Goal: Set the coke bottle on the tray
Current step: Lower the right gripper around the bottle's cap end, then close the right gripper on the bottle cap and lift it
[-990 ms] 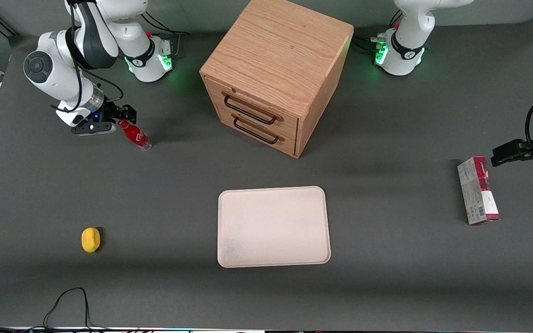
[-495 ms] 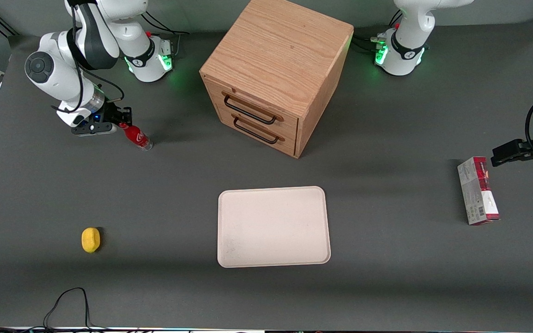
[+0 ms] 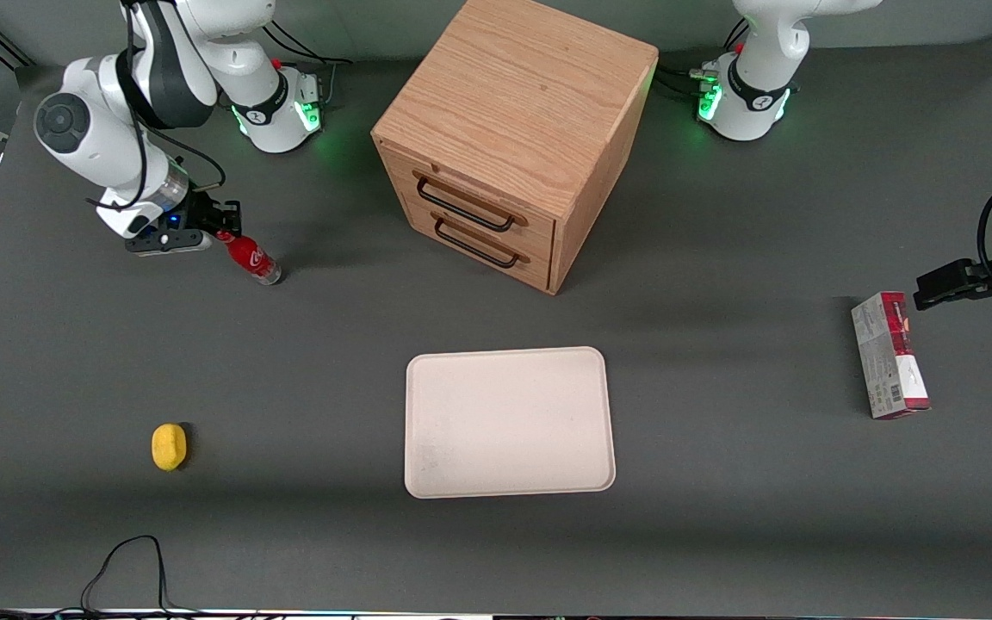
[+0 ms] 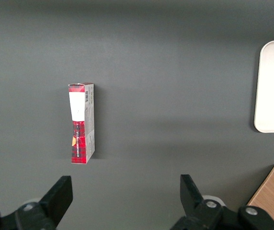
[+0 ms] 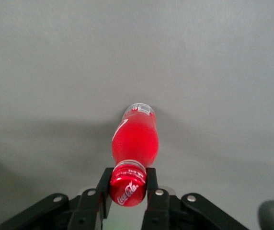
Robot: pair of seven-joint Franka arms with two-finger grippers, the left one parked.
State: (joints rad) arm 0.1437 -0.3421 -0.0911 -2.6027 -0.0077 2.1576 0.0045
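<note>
A wooden drawer cabinet (image 3: 513,138) is being seen standing mid-tabletop (image 3: 289,362), farther from the front camera than the tray (image 3: 509,422). A yellow lemon (image 3: 169,447) is lying near the working arm's end, a red-and-grey carton (image 3: 889,355) toward the parked arm's end. The coke bottle (image 3: 249,257) is being pinched at its red cap by the tool (image 5: 128,184), fingers (image 5: 151,179) pressed on either side, well apart from the tray, with bare tabletop lying between them.
</note>
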